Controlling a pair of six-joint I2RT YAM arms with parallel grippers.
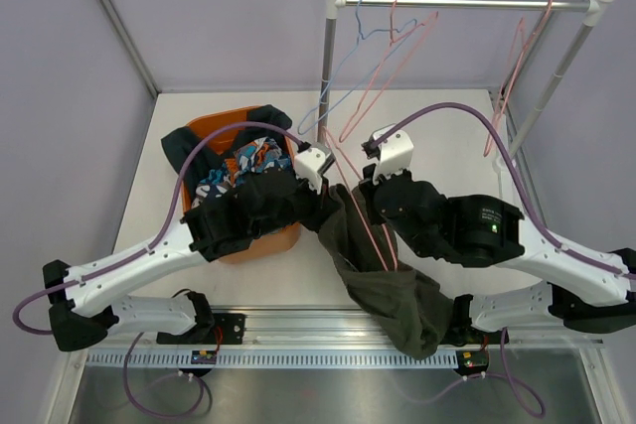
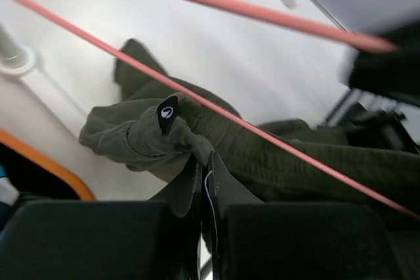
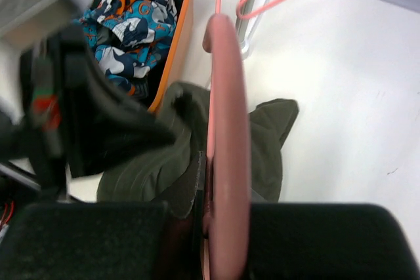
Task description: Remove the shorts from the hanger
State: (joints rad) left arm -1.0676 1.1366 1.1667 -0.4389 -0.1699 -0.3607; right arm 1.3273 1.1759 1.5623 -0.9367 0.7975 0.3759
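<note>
Olive green shorts (image 1: 388,290): centre of the top view, draped on the pink hanger (image 3: 228,129), lower end trailing toward the bottom of the frame. Left gripper (image 2: 202,181): jaws pinched together on a fold of the olive fabric. Right gripper (image 3: 210,208): jaws clamped on the hanger. Orange basket (image 1: 266,243), left of centre: holds the patterned shorts (image 1: 248,161); dark shorts (image 1: 184,146) lie over its upper-left rim.
</note>
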